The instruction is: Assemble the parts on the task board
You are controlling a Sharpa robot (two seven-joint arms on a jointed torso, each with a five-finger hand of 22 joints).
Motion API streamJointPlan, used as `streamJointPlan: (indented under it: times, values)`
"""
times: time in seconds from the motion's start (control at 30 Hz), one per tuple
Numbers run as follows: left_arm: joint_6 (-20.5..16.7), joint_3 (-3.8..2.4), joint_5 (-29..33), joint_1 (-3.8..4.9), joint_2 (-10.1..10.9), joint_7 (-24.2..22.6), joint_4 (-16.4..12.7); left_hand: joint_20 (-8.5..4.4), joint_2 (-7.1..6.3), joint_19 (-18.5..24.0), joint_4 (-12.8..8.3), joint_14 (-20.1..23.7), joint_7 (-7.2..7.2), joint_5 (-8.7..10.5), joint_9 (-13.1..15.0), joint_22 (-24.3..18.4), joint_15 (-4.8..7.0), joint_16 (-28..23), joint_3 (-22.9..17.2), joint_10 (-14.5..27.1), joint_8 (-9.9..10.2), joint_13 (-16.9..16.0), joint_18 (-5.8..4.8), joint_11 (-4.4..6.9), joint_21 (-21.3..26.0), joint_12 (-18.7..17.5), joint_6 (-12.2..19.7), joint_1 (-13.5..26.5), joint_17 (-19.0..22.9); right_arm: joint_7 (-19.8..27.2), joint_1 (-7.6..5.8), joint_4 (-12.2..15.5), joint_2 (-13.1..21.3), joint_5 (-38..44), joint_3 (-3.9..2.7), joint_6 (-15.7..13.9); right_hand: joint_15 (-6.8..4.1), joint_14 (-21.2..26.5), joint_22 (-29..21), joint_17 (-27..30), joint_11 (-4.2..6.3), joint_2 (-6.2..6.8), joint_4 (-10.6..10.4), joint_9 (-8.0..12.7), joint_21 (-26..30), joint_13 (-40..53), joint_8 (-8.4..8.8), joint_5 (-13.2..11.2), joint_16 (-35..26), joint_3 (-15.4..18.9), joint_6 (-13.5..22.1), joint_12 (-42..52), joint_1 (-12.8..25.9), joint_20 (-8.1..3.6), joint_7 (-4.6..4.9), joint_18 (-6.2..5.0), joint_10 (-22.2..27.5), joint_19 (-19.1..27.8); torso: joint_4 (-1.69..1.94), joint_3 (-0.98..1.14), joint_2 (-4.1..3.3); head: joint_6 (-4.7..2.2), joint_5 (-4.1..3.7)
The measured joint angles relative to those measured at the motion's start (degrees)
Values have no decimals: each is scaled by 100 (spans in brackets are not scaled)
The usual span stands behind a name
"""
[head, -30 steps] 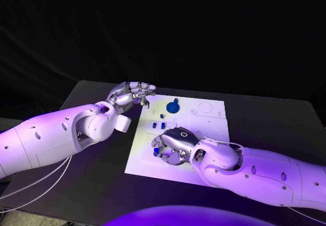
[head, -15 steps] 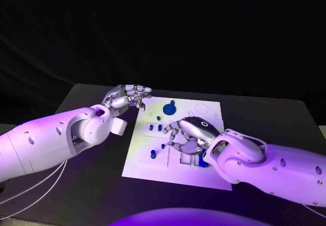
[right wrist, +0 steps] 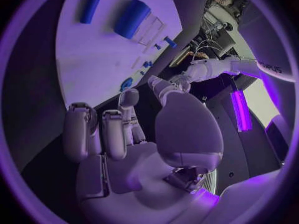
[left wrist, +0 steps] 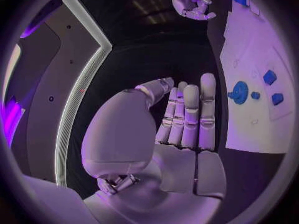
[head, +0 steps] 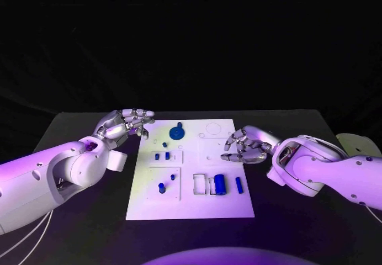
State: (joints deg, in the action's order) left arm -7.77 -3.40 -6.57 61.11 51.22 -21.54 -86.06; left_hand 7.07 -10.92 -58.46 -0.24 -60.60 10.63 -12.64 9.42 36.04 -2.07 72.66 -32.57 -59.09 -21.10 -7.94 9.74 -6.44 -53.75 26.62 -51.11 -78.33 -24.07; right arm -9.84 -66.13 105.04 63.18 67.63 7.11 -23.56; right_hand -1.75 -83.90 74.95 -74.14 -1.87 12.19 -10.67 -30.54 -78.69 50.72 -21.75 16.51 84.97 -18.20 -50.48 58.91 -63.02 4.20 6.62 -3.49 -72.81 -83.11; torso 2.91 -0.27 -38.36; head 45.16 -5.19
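Observation:
The white task board lies in the middle of the black table. A round blue part sits near its far edge, and several small blue parts lie on its left half. On the near right lie a blue cylinder and a thin blue bar. My left hand hovers at the far left corner with its fingers loosely bent, holding nothing. My right hand hangs over the right edge, empty too. The right wrist view shows the cylinder and the bar beyond its bare palm.
Black table surrounds the board on all sides. My left forearm lies along the board's left side, and my right forearm along its right. The left wrist view shows the board with the round part.
The camera has shifted. My right hand has come off the near middle of the board and drawn back to the right edge, uncovering the cylinder and the bar. The left hand stays at its corner.

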Motion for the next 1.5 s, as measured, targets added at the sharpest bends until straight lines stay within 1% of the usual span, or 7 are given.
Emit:
streamJointPlan:
  times: [0.1,0.3,0.43,0.63,0.83,1.2,1.5]
  values:
    - [6,1,0,-11,-2,1,0,0,0,0,0,0,0,0,0,0,0,0,0,0,0,0,0,0,0,0,0,0,0,-122,80,130,169,22,29,91,0,0,-1,-80,8,-50,-179,-137,-87,875,-160,1,97,179,32,726,-40,-10,-32,0,-262,-50,-29,7,13,11,-77]
    - [14,2,0,-31,-5,1,3,0,0,0,0,0,0,0,-1,0,0,0,0,0,0,1,1,0,0,0,0,0,0,-436,302,308,226,243,61,204,0,0,-1,-82,14,-81,-470,-258,-102,1618,-305,-46,158,406,63,1325,-70,-9,-19,0,-459,-50,-79,19,32,37,-122]
    - [19,3,0,-41,-3,1,3,0,0,0,0,0,21,0,5,-6,0,0,0,21,0,1,0,21,0,0,21,0,0,-631,463,347,133,406,79,219,0,0,-1,-82,14,-81,-573,-280,-102,1724,-329,-79,158,507,83,1373,-70,-9,-39,0,-459,-50,-86,26,34,51,-126]
    - [21,4,0,-51,16,1,-3,0,0,0,0,0,21,0,5,-6,0,0,0,21,0,1,0,21,0,0,21,0,-1,-852,608,356,-40,573,79,212,0,-1,-2,-82,13,-119,-616,-285,-102,1814,-329,-101,179,572,83,1440,-32,-9,-39,0,-500,-50,-80,19,33,70,-114]
    - [22,4,0,-53,32,2,-7,0,0,0,0,0,21,0,4,-6,0,0,0,21,0,1,0,21,0,0,21,0,-1,-992,681,326,-173,661,80,200,0,-1,-2,-81,13,-200,-601,-292,-102,1973,-351,-124,179,637,83,1583,50,-9,-39,-1,-560,-50,-80,11,31,87,-101]
    - [22,4,0,-54,51,5,-18,0,0,0,0,0,21,0,3,-6,0,0,0,21,0,-3,0,21,0,0,21,0,-1,-1208,778,167,-365,774,81,216,0,-1,-3,-80,14,-323,-613,-306,-129,2075,-390,-222,201,837,83,1639,173,-9,-39,-1,-601,-49,-90,12,31,102,-98]
    - [27,4,0,-54,61,12,-27,0,0,0,0,0,20,0,8,-5,0,0,0,42,0,-5,0,-1,0,0,21,0,-1,-1415,809,18,-584,939,64,202,-22,-23,-3,-80,55,-344,-609,-366,-129,2184,-486,-354,201,1069,45,1706,270,-9,-73,-1,-643,-49,-83,15,32,119,-130]
